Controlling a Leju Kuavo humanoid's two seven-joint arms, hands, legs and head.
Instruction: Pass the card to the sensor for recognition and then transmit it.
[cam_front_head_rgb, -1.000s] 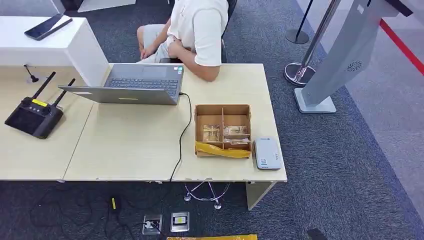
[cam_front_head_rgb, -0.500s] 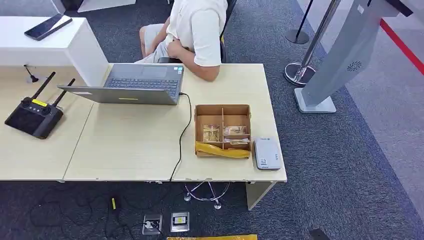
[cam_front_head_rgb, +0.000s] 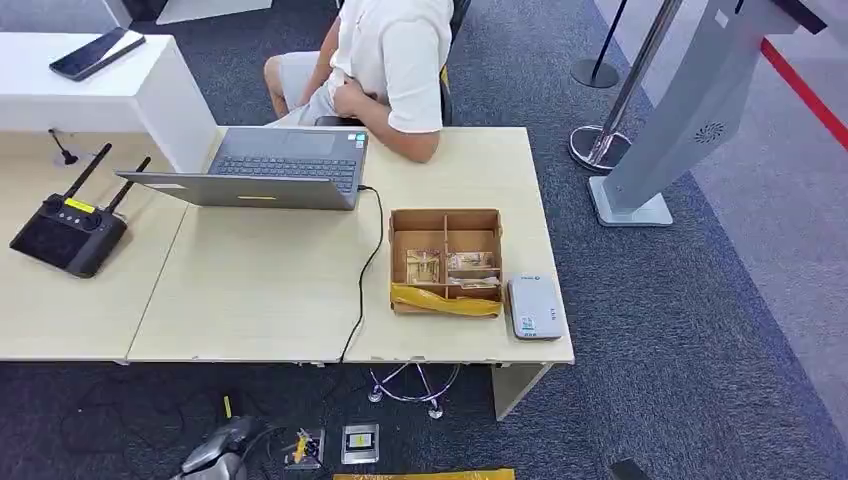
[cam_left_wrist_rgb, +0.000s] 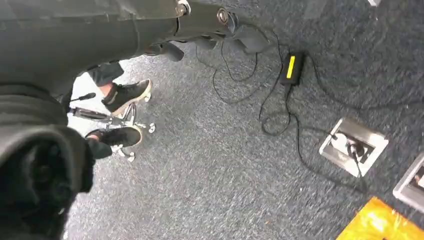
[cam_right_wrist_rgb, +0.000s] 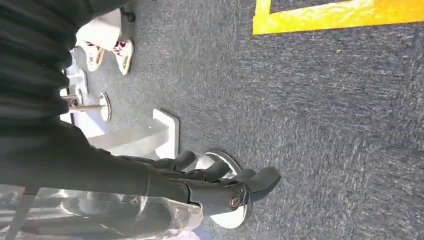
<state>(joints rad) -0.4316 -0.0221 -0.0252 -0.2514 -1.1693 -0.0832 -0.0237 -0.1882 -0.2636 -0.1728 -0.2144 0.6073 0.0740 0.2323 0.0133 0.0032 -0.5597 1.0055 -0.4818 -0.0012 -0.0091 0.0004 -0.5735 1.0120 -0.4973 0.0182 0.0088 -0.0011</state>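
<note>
A cardboard box (cam_front_head_rgb: 445, 222) with compartments stands on the light wooden table (cam_front_head_rgb: 260, 300), a yellow strip along its near wall. Cards (cam_front_head_rgb: 423, 266) lie in its near compartments. The white card sensor (cam_front_head_rgb: 534, 307) lies flat just right of the box, near the table's front edge. My left hand (cam_front_head_rgb: 215, 455) hangs low over the carpet in front of the table; in the left wrist view the left hand (cam_left_wrist_rgb: 210, 25) holds nothing. My right hand (cam_right_wrist_rgb: 215, 185) also hangs beside me, its fingers apart and empty.
An open laptop (cam_front_head_rgb: 290, 165) sits at the table's far side, its black cable (cam_front_head_rgb: 365, 270) running over the front edge. A black remote controller (cam_front_head_rgb: 68, 230) lies at left. A person (cam_front_head_rgb: 390, 60) sits behind the table. Floor sockets (cam_front_head_rgb: 360, 442) and a grey kiosk (cam_front_head_rgb: 680, 110) stand nearby.
My left hand has risen into the bottom of the head view. The seated person has shifted a leg. The box, cards and sensor have not moved.
</note>
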